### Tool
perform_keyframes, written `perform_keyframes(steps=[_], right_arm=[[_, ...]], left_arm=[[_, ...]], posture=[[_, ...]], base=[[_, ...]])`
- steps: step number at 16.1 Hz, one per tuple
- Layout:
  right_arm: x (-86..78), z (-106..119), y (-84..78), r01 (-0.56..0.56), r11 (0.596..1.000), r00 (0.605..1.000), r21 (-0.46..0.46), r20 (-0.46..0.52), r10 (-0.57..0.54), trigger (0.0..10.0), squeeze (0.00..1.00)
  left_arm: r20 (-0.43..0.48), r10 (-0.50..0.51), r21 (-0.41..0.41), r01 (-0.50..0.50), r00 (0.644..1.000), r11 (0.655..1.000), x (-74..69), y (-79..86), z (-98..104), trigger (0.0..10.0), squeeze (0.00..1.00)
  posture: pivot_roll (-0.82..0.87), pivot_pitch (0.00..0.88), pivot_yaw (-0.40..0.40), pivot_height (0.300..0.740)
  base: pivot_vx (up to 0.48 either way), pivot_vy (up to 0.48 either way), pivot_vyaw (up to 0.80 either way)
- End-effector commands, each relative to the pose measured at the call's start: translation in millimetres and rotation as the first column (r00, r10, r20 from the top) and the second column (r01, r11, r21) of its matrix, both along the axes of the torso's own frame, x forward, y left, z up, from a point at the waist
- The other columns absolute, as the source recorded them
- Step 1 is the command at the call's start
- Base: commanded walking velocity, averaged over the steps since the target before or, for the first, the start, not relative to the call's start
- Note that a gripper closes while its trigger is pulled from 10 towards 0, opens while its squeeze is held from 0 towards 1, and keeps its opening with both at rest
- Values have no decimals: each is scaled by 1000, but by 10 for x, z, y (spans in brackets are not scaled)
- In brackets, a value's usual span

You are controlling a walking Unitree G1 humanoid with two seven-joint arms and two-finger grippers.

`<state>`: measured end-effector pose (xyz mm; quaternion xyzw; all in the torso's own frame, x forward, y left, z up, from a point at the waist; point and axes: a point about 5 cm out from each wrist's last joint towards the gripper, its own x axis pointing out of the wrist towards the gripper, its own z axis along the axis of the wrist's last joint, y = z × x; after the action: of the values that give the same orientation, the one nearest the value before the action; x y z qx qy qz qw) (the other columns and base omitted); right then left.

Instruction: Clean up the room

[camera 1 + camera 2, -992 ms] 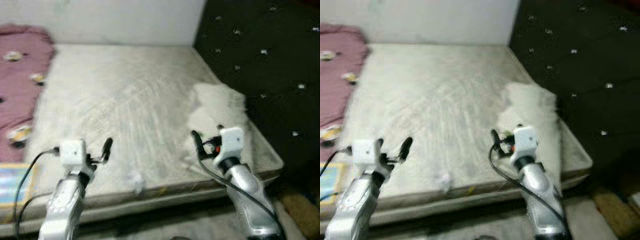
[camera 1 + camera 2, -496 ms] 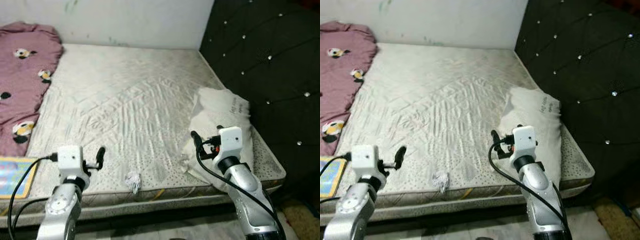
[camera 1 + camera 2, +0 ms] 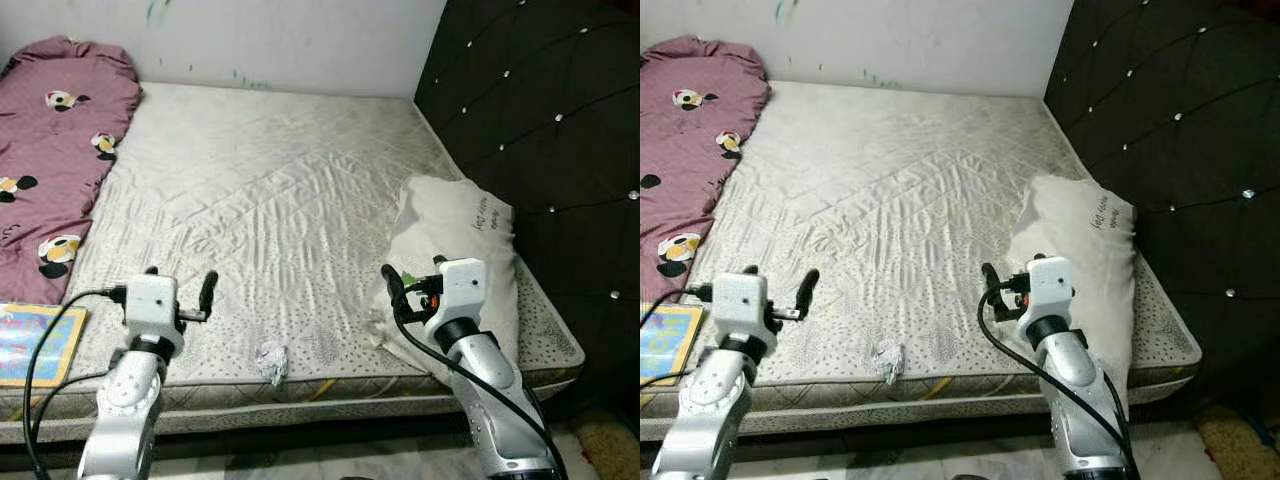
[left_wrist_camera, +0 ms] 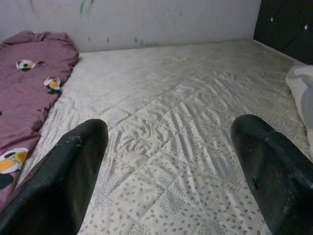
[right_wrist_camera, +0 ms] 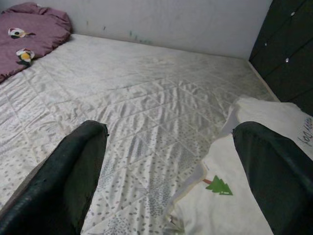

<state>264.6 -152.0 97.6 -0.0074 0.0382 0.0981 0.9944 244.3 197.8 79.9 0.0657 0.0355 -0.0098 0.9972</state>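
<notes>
A small crumpled white paper (image 3: pixel 270 360) lies on the bare quilted mattress (image 3: pixel 280 180) close to its front edge. It sits between my two arms. My left gripper (image 3: pixel 180 285) hovers open over the front left of the mattress, to the left of the paper, holding nothing. My right gripper (image 3: pixel 413 275) is open over the front right, at the near edge of a white pillow (image 3: pixel 460 225) with a small green tree print (image 5: pixel 218 185). In both wrist views the black fingers (image 4: pixel 73 171) (image 5: pixel 73 166) stand wide apart over the mattress.
A maroon blanket (image 3: pixel 55 150) with panda prints covers the left side of the bed. A colourful flat book (image 3: pixel 35 345) lies at the front left corner. A black tufted headboard (image 3: pixel 540 120) stands on the right, with a white wall (image 3: pixel 300 40) behind the bed.
The camera has shifted and the blur has gone, so more of the blanket and pillow now show. Both grippers stay open and hold nothing.
</notes>
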Motion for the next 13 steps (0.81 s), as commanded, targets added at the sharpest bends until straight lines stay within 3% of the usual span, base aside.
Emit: perform_keyframes(steps=[1, 5, 9, 13], right_arm=[[-15, 18, -56, 30, 1000, 1000, 3, -1, -30, 10000, 0], [-53, -4, -83, 25, 1000, 1000, 1, -18, -25, 10000, 0], [-28, 29, -7, -22, 999, 1000, -36, 6, 22, 10000, 0], [-17, 70, -98, 55, 998, 998, -28, 7, -55, 10000, 0]], left_arm=[[12, 12, -15, -12, 1000, 1000, -37, -24, 53, 10000, 0], [-18, 32, -12, -32, 999, 999, -234, -66, -36, 10000, 0], [-25, 33, -23, -33, 999, 999, -238, -76, -14, 10000, 0], [-1, 34, -55, -34, 999, 998, -228, -105, 60, 10000, 0]], posture=[[-14, 0, -91, 740], [4, 0, -100, 740], [13, 0, -106, 740], [3, 0, -98, 740]], base=[[0, 0, 0], [0, 0, 0], [0, 0, 200], [0, 0, 523]])
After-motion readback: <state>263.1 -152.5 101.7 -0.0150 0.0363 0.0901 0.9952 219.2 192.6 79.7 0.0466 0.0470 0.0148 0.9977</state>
